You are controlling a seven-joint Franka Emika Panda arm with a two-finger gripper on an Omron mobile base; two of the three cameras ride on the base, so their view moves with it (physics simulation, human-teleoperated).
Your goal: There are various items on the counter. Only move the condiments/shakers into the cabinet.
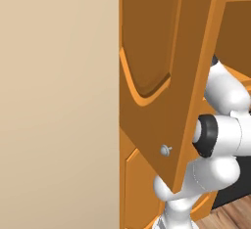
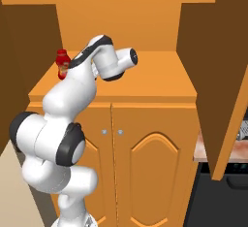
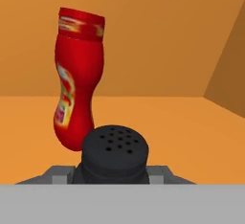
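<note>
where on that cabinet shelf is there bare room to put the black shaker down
The shelf is bare from the arm across to the right cabinet wall. It is crowded at the left end, where the ketchup bottle stands just ahead of the shaker.

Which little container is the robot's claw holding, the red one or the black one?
The small black round shaker with holes on top. It sits between the claw's tips, shut on it. The red ketchup bottle stands free behind it on the orange cabinet shelf.

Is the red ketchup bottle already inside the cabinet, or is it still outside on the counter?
Inside. The ketchup bottle stands on the cabinet shelf, at its left, with orange walls behind it; the hand view shows it there too, beyond the black shaker.
</note>
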